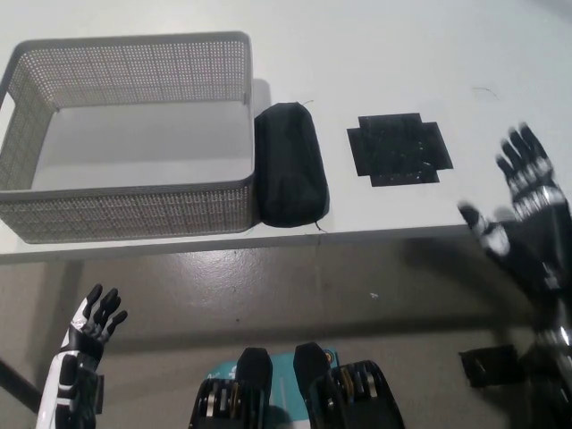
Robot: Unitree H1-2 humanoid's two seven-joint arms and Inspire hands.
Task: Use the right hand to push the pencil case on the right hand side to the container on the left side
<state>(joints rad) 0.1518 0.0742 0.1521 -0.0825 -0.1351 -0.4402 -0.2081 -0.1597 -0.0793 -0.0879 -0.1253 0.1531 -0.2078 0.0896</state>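
Against the container's (134, 134) right wall lies the pencil case (290, 164), near the counter's (402, 80) front edge. Our right hand (523, 219) hovers off-counter, fingers spread; left hand (89, 326) low, fingers spread.

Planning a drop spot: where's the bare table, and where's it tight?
Free: the table behind and right of the black marker patch, and the strip between that patch and the pencil case. The mesh container is empty inside. Tight: the case sits right against the container's right wall. The right robot hand hovers open at the table's right front edge; the left robot hand hovers in front of the table.

Right hand (525, 219) blurred, perhaps mid-motion.
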